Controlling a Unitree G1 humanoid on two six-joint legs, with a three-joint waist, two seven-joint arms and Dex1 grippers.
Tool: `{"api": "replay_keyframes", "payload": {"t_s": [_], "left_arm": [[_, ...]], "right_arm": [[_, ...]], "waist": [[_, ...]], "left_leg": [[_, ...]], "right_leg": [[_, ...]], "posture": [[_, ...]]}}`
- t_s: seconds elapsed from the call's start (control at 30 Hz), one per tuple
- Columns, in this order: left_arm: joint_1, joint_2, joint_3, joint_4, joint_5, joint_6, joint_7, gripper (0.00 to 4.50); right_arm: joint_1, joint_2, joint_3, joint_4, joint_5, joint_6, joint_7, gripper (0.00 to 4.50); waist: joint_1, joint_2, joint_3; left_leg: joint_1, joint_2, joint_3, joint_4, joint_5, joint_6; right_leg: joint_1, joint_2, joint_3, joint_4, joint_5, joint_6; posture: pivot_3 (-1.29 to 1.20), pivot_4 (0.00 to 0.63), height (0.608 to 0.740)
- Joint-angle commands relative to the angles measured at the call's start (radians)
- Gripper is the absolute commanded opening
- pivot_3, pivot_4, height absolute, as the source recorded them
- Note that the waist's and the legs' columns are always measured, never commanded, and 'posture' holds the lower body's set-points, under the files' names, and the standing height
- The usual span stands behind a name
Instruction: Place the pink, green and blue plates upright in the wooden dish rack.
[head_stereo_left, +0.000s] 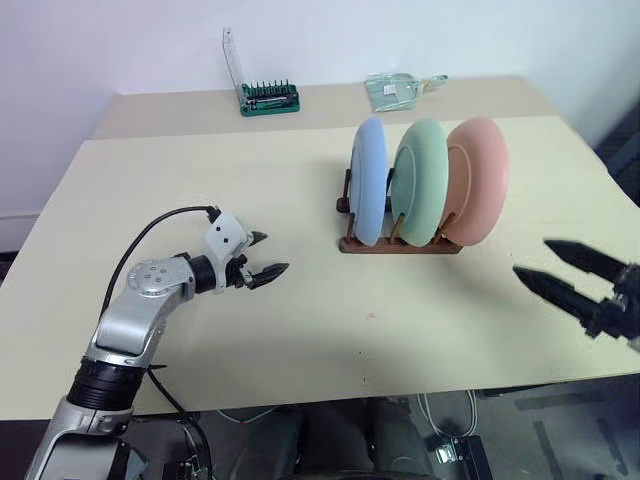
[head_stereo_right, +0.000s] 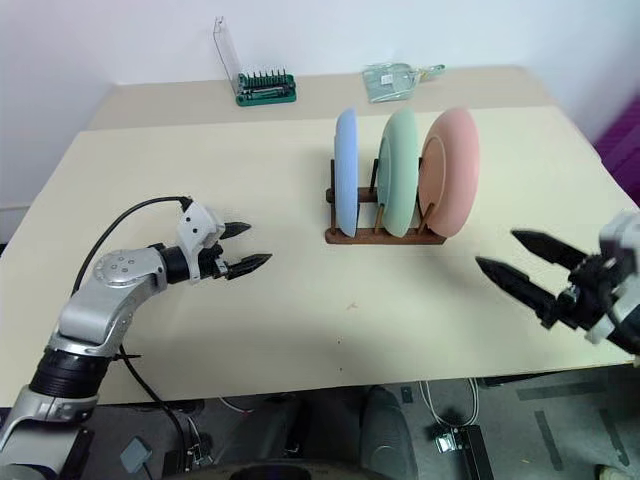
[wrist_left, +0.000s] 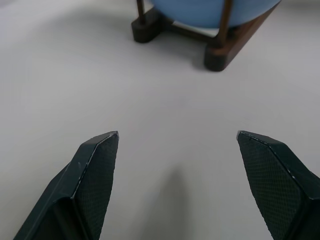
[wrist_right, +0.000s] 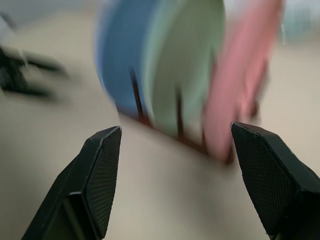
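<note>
The blue plate (head_stereo_left: 369, 182), the green plate (head_stereo_left: 420, 181) and the pink plate (head_stereo_left: 480, 178) stand upright side by side in the dark wooden dish rack (head_stereo_left: 400, 244) on the cream table (head_stereo_left: 200, 190). My left gripper (head_stereo_left: 262, 256) hovers low over the table to the left of the rack, open and empty. My right gripper (head_stereo_left: 560, 271) is at the right edge of the table, to the right of and nearer than the rack, open with nothing between its fingers. The right wrist view looks at all three plates (wrist_right: 185, 65) over the open fingertips.
A green tool holder (head_stereo_left: 268, 97) with a clear lid and a clear plastic packet (head_stereo_left: 398, 90) lie at the back of the table. The table's front edge runs well below both grippers.
</note>
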Motion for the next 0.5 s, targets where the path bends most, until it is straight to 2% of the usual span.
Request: {"api": "replay_keyframes", "payload": {"t_s": [0.03,0.1,0.17,0.3,0.5], "left_arm": [[0.012,-0.007,0.055,0.037,0.008,-0.058,0.031,3.89],[0.022,-0.01,0.061,0.052,0.021,-0.083,0.052,3.89],[0.037,-0.015,0.068,0.062,0.032,-0.099,0.072,3.89],[0.083,-0.021,0.084,0.05,0.027,-0.108,0.086,3.89],[0.134,-0.046,0.091,0.014,0.025,-0.098,0.125,3.89]], "right_arm": [[-0.021,0.018,0.129,0.093,-0.219,-0.145,-0.044,3.54],[-0.038,0.028,0.185,0.156,-0.31,-0.227,-0.046,3.54],[-0.072,0.042,0.218,0.208,-0.325,-0.255,-0.033,3.54],[-0.119,0.057,0.282,0.282,-0.371,-0.3,-0.016,3.54],[-0.138,0.05,0.311,0.315,-0.406,-0.329,0.006,3.54]], "waist": [[-0.001,0.0,0.0],[0.003,0.0,0.0],[0.005,0.0,0.0],[0.006,0.0,0.0],[0.006,0.0,0.0]], "left_leg": [[0.0,0.0,0.0,0.0,0.0,0.0],[0.001,0.0,0.0,0.0,0.0,-0.001],[0.0,0.0,0.0,0.0,0.003,-0.006],[0.0,0.0,0.0,0.0,0.003,-0.006],[-0.001,0.0,-0.001,0.0,0.003,-0.006]], "right_leg": [[0.0,0.0,0.0,0.0,0.0,0.0],[0.0,0.0,0.0,0.0,0.0,0.0],[-0.001,0.0,0.0,0.0,0.0,0.0],[0.0,0.0,0.0,-0.001,0.0,0.0],[0.0,0.0,0.0,0.0,0.0,0.0]], "posture": [[0.0,0.15,0.735],[0.0,0.15,0.735],[0.0,0.15,0.735],[0.0,0.15,0.735],[0.0,0.15,0.735]]}}
